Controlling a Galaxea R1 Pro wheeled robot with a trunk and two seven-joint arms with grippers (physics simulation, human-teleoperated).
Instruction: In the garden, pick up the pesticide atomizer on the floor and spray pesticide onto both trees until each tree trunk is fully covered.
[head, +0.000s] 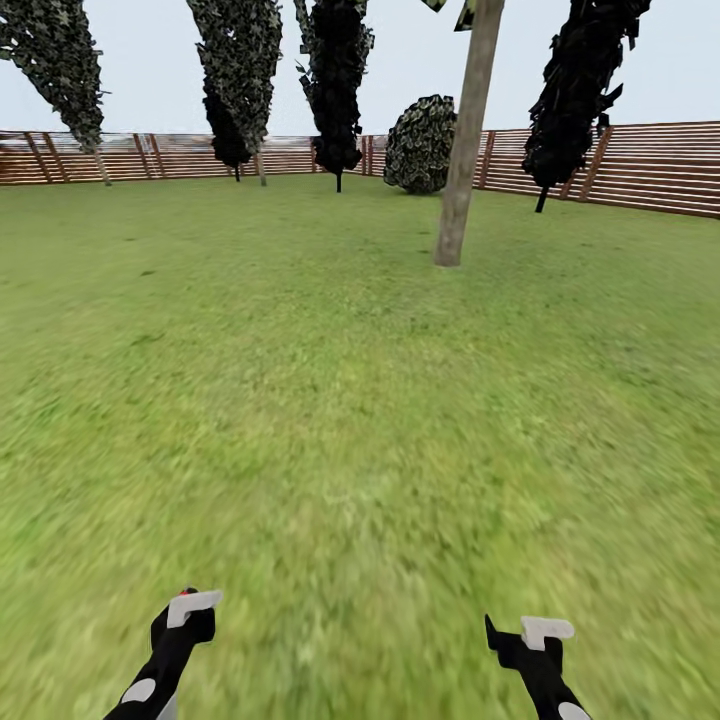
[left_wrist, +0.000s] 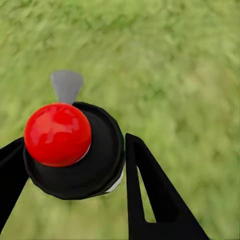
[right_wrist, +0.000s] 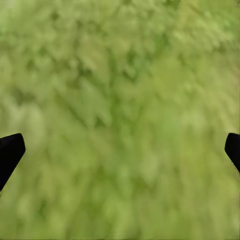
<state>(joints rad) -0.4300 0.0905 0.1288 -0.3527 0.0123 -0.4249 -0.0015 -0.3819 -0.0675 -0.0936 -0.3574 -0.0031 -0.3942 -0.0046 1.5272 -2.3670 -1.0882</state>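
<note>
The left end effector (left_wrist: 75, 165) grips the atomizer (left_wrist: 75, 150); the right end effector (right_wrist: 120, 150) hangs wide open, empty. Pickup looks done; 1 thick trunk (head: 462, 150), upper right, looks unsprayed.

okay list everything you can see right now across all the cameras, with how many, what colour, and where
Thick pale grey-brown tree trunk: one, right of centre on the lawn.
Thin-stemmed dark columnar trees: about five, dark green to black, along the fence.
Round dark bush: one, by the far fence.
Brown slatted wooden fence: one, ringing the lawn.
Green grass lawn: everywhere underfoot.
Black atomizer with red ball top: one, between the left gripper's fingers.
Left gripper: black, closed on the atomizer.
Right gripper: black, open, over grass.
</note>
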